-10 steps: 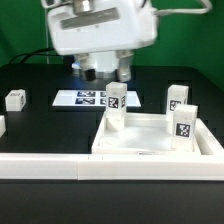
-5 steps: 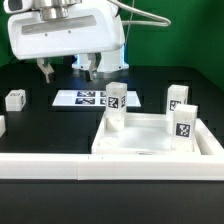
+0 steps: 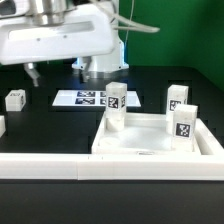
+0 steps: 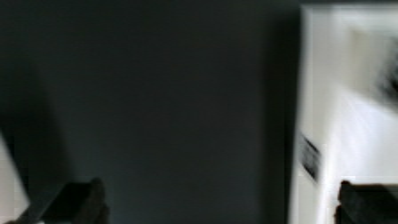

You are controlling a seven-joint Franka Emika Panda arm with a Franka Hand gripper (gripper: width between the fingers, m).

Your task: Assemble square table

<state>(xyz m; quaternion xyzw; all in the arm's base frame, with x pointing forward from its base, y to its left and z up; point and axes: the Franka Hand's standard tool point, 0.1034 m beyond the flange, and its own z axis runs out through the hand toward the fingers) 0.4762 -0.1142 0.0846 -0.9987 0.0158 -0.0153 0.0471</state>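
The square table's white tray-like top (image 3: 150,148) lies at the exterior view's right front. One tagged leg block (image 3: 116,100) stands upright at its back left corner, and another (image 3: 186,122) at its right side. A third leg block (image 3: 178,97) stands at the top's back right corner. A fourth leg block (image 3: 15,99) sits apart at the left. My gripper (image 3: 55,70) hangs open above the table's back left, away from all parts, with nothing between its fingers. In the wrist view my gripper (image 4: 222,205) shows two dark fingertips (image 4: 80,202) far apart over the black table, with a blurred white surface (image 4: 347,90) beside one.
The marker board (image 3: 85,98) lies flat behind the top's left corner. A long white rail (image 3: 40,166) runs along the front. A small white piece (image 3: 2,125) shows at the left edge. A green wall stands behind the black table.
My hand has swung toward the exterior view's left, away from the leg at the top's back left corner. It stays open. The parts have not moved.
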